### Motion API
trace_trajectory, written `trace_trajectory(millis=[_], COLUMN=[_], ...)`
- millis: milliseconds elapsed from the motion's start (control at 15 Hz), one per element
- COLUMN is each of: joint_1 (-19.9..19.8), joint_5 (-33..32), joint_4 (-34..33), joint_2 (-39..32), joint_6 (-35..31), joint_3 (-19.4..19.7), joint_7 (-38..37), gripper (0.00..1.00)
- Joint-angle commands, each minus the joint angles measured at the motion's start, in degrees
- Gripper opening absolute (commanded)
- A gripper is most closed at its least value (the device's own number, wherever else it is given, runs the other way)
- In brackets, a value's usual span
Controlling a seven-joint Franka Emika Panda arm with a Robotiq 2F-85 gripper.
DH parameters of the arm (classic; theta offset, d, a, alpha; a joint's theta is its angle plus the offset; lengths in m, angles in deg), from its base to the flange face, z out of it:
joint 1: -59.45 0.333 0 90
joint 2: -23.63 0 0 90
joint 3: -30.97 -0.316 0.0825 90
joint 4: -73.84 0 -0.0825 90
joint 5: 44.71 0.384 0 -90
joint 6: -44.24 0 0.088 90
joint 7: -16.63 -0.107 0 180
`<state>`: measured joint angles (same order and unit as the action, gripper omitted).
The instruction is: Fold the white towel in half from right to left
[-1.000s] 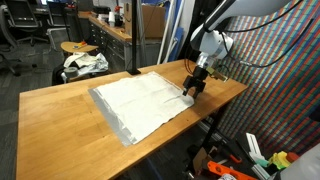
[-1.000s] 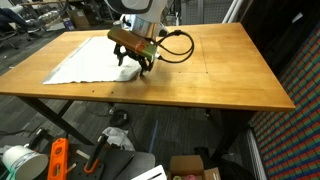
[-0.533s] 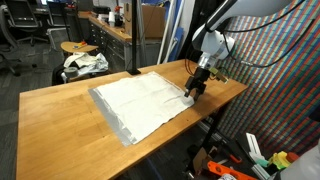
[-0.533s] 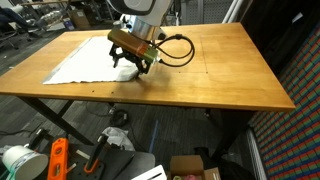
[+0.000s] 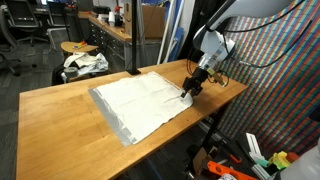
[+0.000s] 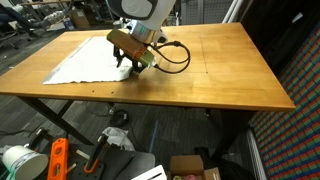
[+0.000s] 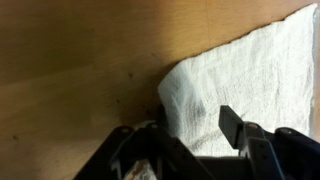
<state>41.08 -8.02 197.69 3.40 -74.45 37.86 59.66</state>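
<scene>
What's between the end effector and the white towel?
Nothing: in the wrist view the end effector has its fingers either side of the white towel corner, with bare table beside it.

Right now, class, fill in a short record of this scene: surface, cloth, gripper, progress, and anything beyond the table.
Surface: wooden table
Cloth: white towel, spread flat on the table, unfolded
Gripper: gripper low at one corner of the towel, jaws apart on either side of it
Progress: fold not yet begun
Beyond: mottled cloth bundle, off the table, behind it
</scene>
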Motion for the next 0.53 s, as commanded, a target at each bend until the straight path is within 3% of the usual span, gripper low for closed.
trace_trajectory(millis=[0, 67, 333, 467], joint_1=[-0.15, -0.02, 1.01, 1.44], joint_5=[1.53, 1.1, -1.85, -4.33], joint_4=[0.59, 0.62, 1.31, 1.48], joint_2=[-0.1, -0.12, 0.2, 0.91], joint_6=[-1.77, -2.12, -5.38, -5.85], joint_3=[-0.49, -0.42, -0.02, 0.17], joint_7=[1.25, 1.16, -0.08, -0.95], gripper=[0.27, 0.2, 0.1, 0.16])
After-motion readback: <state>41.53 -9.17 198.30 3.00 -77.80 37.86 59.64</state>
